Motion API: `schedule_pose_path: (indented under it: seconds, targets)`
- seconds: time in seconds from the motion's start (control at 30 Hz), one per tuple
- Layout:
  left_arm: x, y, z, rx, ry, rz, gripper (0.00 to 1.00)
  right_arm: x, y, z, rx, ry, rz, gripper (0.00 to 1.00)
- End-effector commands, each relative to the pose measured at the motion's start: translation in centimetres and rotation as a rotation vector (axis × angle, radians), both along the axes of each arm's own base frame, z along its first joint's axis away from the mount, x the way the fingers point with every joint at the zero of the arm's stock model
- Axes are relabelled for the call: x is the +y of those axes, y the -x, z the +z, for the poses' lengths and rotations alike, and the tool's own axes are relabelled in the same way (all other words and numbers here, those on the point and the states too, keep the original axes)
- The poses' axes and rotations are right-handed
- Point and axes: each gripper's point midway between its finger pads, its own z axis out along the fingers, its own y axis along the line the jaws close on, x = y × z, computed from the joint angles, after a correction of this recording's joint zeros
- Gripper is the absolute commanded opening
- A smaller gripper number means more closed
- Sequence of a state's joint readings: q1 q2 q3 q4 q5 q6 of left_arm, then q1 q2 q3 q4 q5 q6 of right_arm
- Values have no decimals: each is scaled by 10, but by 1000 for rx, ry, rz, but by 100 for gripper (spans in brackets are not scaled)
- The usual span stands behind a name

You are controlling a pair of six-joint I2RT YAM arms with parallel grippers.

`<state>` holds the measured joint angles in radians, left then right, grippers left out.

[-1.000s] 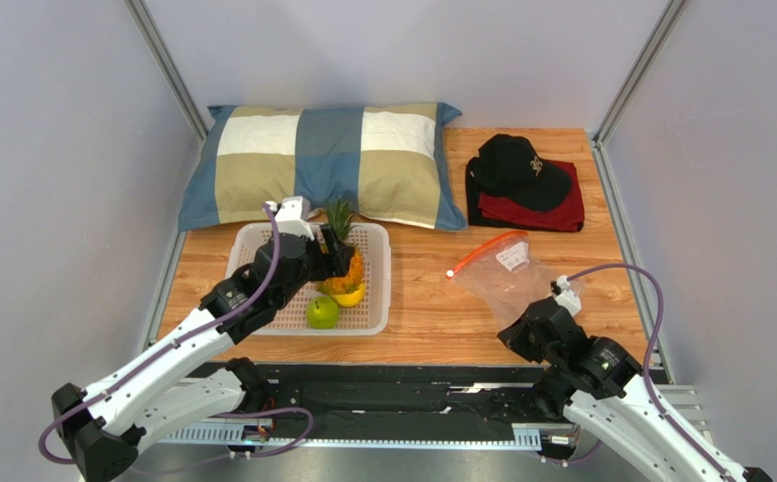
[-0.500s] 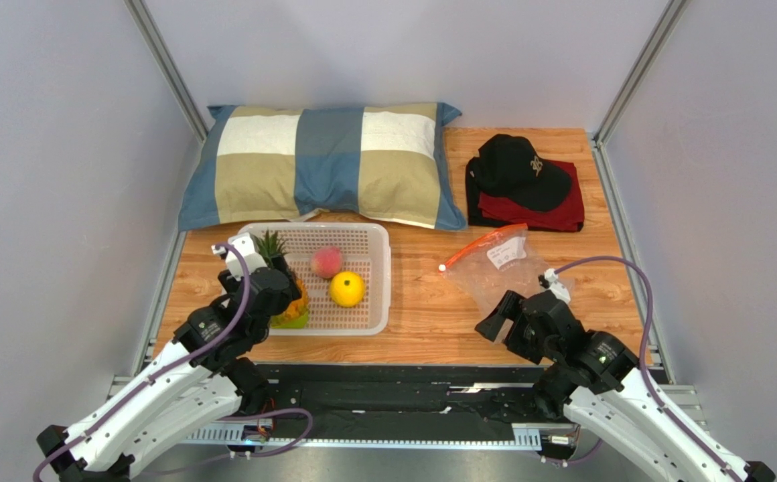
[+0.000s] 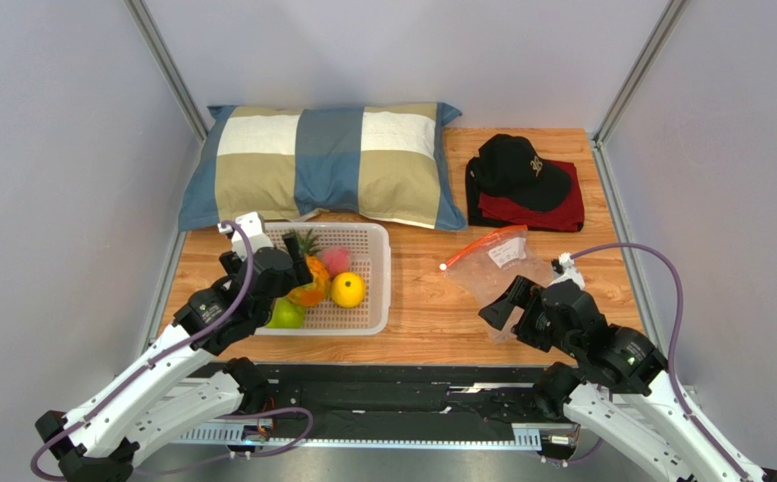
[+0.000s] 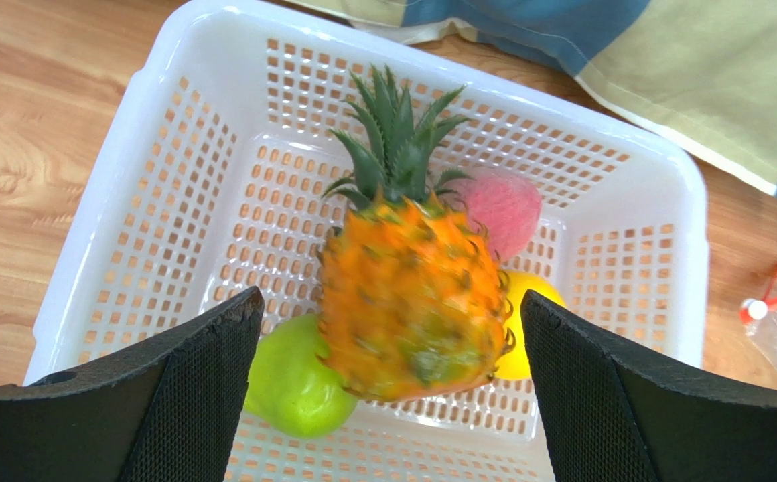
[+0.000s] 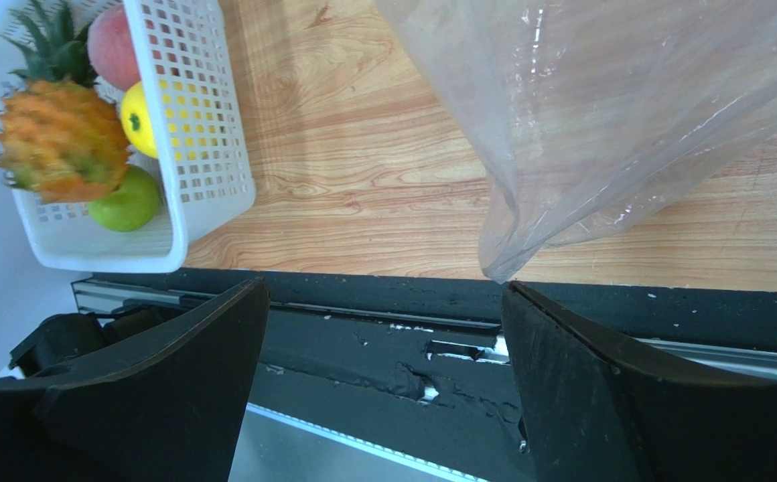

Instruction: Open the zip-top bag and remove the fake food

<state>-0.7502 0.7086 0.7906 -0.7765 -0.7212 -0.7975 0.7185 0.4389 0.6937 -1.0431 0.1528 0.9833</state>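
Observation:
The fake food lies in a white perforated basket (image 3: 374, 313): an orange pineapple (image 4: 413, 291) with green leaves, a green apple (image 4: 292, 387), a yellow citrus (image 3: 347, 289) and a pink peach (image 4: 503, 206). My left gripper (image 4: 391, 301) hangs open over the basket. The blurred pineapple sits between its fingers with a gap on each side. The zip-top bag (image 3: 503, 266), clear with a red-orange strip, lies empty on the wood at the right. My right gripper (image 3: 498, 306) stands open at the bag's near corner (image 5: 493, 266), gripping nothing.
A checked pillow (image 3: 327, 161) lies along the back. A black cap (image 3: 518, 166) rests on folded red cloth (image 3: 554, 211) at the back right. The black rail (image 5: 443, 311) runs along the table's near edge, under the right fingers.
The right gripper went from shut on the bag's near corner to open, letting it go. The left gripper opened wider and the pineapple shifted toward the basket's middle.

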Motion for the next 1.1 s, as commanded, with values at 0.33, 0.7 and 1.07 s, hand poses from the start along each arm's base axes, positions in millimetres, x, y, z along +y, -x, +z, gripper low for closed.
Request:
schedule_pose_path:
  seconds: [0.33,0.7,1.07]
  targets:
    - [-118,36,54,-123,343,-696,99,-6,-7,73,-273,-84,40,93]
    - [-135,78,128,-356,474,-970,99,-31,-26,105,-431,0,-57,100]
    - [-78,88,169,-509,348,-833,99,-61,-49,150,-523,217,-143,100]
